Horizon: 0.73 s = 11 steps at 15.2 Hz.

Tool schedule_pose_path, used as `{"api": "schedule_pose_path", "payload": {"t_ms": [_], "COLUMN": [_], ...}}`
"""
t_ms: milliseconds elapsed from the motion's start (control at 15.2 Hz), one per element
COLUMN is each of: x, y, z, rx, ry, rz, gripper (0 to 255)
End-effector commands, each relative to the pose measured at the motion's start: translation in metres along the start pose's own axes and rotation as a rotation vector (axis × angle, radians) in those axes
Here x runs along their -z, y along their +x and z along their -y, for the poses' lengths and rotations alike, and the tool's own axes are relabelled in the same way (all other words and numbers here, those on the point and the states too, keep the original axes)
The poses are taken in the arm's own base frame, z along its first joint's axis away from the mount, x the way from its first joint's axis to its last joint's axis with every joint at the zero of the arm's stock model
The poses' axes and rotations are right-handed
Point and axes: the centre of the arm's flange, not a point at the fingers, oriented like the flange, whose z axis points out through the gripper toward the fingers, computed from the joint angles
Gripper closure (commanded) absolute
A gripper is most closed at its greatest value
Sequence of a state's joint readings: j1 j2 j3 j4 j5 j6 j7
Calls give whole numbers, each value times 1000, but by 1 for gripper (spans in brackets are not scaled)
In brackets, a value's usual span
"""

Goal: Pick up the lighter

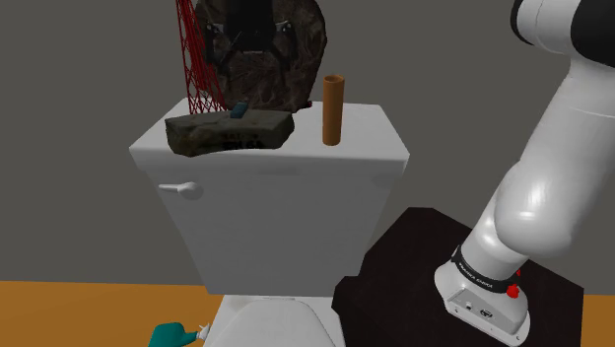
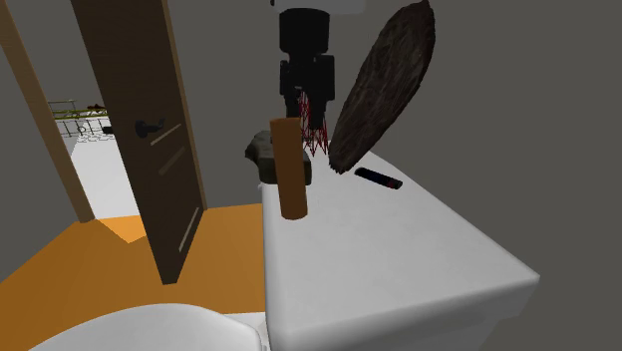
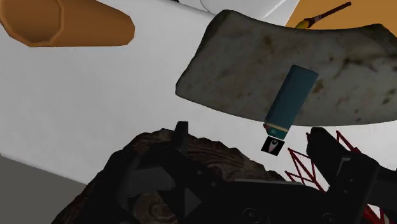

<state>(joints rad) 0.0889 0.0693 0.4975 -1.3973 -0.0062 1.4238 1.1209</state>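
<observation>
The lighter [image 1: 238, 110] [image 3: 291, 102] is a small teal bar with a black end. It lies flat on a dark stone-like slab [image 1: 229, 131] [image 2: 263, 153] [image 3: 343, 70] on the white toilet tank lid [image 1: 365, 138]. My black gripper [image 1: 254, 39] [image 2: 306, 105] [image 3: 254, 143] hangs above the slab, open, with nothing between its fingers. In the wrist view the lighter lies just ahead of the gap, nearer one finger [image 3: 324, 145]. It is not touched.
A brown upright cylinder [image 1: 334, 108] [image 2: 291, 168] stands on the lid beside the slab. Behind are a dark oval rock-like panel [image 1: 296, 59] [image 2: 384, 85] and red mesh [image 1: 197, 59]. A small dark flat thing [image 2: 379, 179] lies on the lid. A brown door [image 2: 150, 130] stands open.
</observation>
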Motion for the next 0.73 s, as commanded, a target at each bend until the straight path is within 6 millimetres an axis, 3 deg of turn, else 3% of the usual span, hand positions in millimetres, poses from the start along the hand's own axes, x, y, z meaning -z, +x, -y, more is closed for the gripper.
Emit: {"api": "schedule_pose_path", "payload": {"t_ms": [0,66,660], "x": [12,15,-25], "y": [3,5,6], "z": [21,28,29], "rx": [-33,-42,-42], "ry": [13,16,16], "rz": [-7,-9,-9], "gripper": [0,0,0]}}
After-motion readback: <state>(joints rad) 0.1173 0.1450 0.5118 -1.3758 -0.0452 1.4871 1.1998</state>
